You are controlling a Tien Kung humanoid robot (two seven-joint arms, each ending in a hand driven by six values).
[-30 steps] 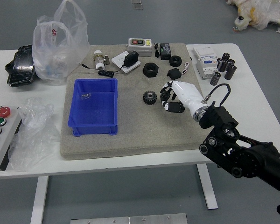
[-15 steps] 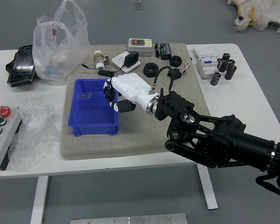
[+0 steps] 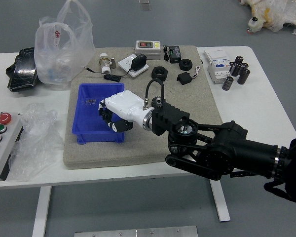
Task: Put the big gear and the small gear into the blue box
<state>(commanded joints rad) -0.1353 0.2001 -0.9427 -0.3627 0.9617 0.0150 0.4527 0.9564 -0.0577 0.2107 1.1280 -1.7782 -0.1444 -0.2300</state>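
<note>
My right hand [image 3: 124,107], white-backed and black-tipped, hangs over the right part of the blue box [image 3: 81,127]. Whether it holds a gear cannot be told from this view. Its wrist and forearm cover the spot on the mat where a dark toothed gear lay. A small metallic item [image 3: 91,101] shows inside the box on the left. No gear can be clearly made out. My left arm is out of view.
Black rings [image 3: 159,73], a black block [image 3: 184,78], a meter [image 3: 148,48] and a white adapter [image 3: 133,67] lie on the grey mat's far side. Plastic bags [image 3: 64,49] and a button panel [image 3: 2,143] stand left; a white device [image 3: 218,66] stands right.
The right hand has swept left from beside the dark gear to over the blue box, then slightly nearer the front. The gear, visible at first, is now out of sight.
</note>
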